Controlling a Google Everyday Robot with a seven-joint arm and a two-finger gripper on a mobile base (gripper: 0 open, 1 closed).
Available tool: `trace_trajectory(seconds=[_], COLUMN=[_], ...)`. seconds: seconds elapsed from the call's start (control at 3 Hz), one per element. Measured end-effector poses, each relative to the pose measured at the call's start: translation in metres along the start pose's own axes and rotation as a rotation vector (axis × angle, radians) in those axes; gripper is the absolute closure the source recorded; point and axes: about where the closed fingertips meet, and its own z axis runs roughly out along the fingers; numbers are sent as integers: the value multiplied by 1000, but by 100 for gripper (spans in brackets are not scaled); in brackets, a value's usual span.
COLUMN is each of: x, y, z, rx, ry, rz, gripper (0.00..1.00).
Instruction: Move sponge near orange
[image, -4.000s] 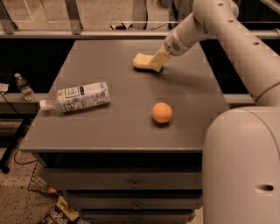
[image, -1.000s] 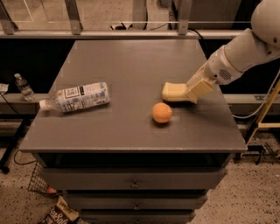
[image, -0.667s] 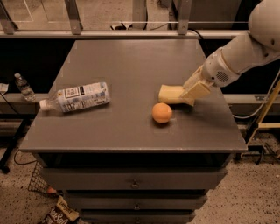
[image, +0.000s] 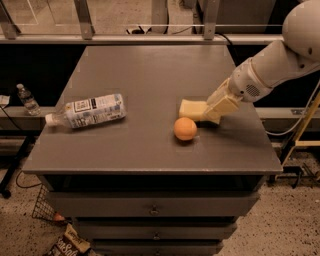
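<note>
Tool (image: 212, 114) opening at the right end of the sponge (image: 191, 108), low over the tabletop (image: 150, 70) toward its right edge; can't tell if the sponge touches the surface. Sponge: pale yellow, looks soft and light, likely to squash and flop under a pinch (a grip across the short width, nearer the middle, would hold it flatter). Not fragile, not slippery by the look. Orange (image: 185, 129) sits just in front of the sponge, nearer the front edge, small gap. Water bottle (image: 87, 112) lies on its side well apart, near the left edge.

Pale yellow sponge (image: 191, 108); orange orange (image: 185, 128); grey table (image: 150, 70); cream hand (image: 210, 114) at sponge.
</note>
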Motion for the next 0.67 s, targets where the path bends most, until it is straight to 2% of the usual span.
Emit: trace_trajectory(seconds=[0.67], x=[-1], y=[1], z=[3], rx=[-6], ry=[1], rz=[-2], gripper=[27])
